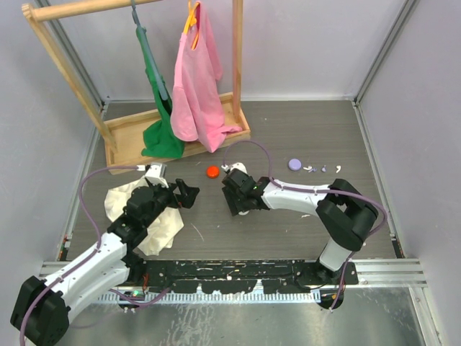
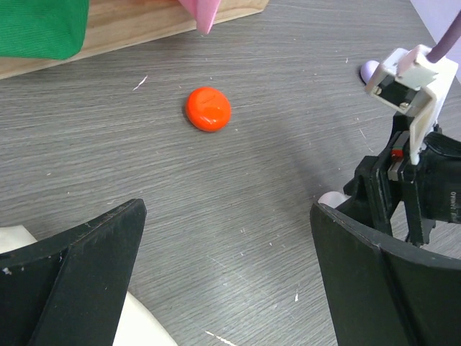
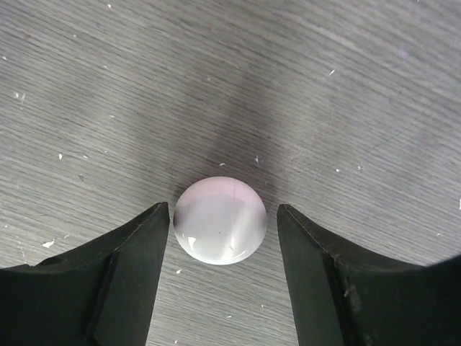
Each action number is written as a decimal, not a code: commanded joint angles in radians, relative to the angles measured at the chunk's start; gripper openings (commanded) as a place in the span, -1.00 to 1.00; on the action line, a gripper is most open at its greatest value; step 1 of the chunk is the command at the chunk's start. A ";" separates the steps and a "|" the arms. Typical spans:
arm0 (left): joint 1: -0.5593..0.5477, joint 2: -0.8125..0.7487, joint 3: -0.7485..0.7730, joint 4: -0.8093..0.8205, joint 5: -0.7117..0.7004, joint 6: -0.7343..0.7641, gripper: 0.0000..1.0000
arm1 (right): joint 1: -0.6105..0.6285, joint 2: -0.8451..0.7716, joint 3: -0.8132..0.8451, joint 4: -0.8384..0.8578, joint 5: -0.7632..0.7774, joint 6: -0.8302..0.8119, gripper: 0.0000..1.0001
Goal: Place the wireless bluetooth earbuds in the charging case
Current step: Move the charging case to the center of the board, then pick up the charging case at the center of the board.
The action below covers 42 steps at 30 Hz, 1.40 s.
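A pale-lavender round charging case (image 3: 220,223) lies on the grey table between the fingers of my right gripper (image 3: 222,210). The jaws stand open around it, with a thin gap on each side. In the left wrist view a sliver of it (image 2: 333,197) shows under the right gripper (image 2: 392,194). From above, the right gripper (image 1: 238,202) points down at mid-table. Two tiny white earbuds (image 1: 310,169) (image 1: 336,167) lie at the back right beside another round lavender piece (image 1: 294,164). My left gripper (image 1: 186,193) (image 2: 227,288) hovers open and empty to the left.
A red-orange round cap (image 1: 212,171) (image 2: 208,108) lies between the arms, farther back. A cream cloth (image 1: 155,220) lies under the left arm. A wooden clothes rack (image 1: 137,137) with a pink garment (image 1: 196,86) and a green one (image 1: 160,108) stands at the back left.
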 commanded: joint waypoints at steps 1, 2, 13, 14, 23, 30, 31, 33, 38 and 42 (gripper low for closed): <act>0.003 0.003 0.011 0.072 0.027 0.004 0.99 | 0.012 0.019 0.033 -0.005 0.016 0.045 0.33; 0.003 0.004 0.012 0.072 0.031 0.002 0.99 | 0.013 0.025 0.034 -0.005 0.014 0.047 0.31; 0.003 0.054 0.043 0.042 0.107 -0.037 1.00 | 0.016 -0.029 0.011 0.007 0.019 0.009 0.05; 0.003 0.061 0.050 0.036 0.119 -0.043 0.99 | 0.016 -0.041 0.006 0.011 0.018 0.001 0.04; 0.003 0.122 0.117 -0.008 0.229 -0.102 0.94 | 0.040 -0.191 -0.018 0.052 0.026 -0.126 0.01; 0.003 0.170 0.181 -0.049 0.362 -0.178 0.81 | 0.117 -0.281 0.001 0.078 0.074 -0.282 0.01; 0.003 0.174 0.189 -0.054 0.384 -0.187 0.80 | 0.128 -0.292 0.002 0.089 0.081 -0.306 0.01; 0.003 0.179 0.206 -0.066 0.430 -0.198 0.78 | 0.149 -0.311 0.001 0.107 0.090 -0.357 0.02; 0.003 0.155 0.209 -0.081 0.490 -0.241 0.76 | 0.203 -0.361 -0.014 0.166 0.093 -0.473 0.03; 0.003 0.119 0.193 -0.073 0.520 -0.285 0.69 | 0.232 -0.397 -0.036 0.214 0.068 -0.571 0.04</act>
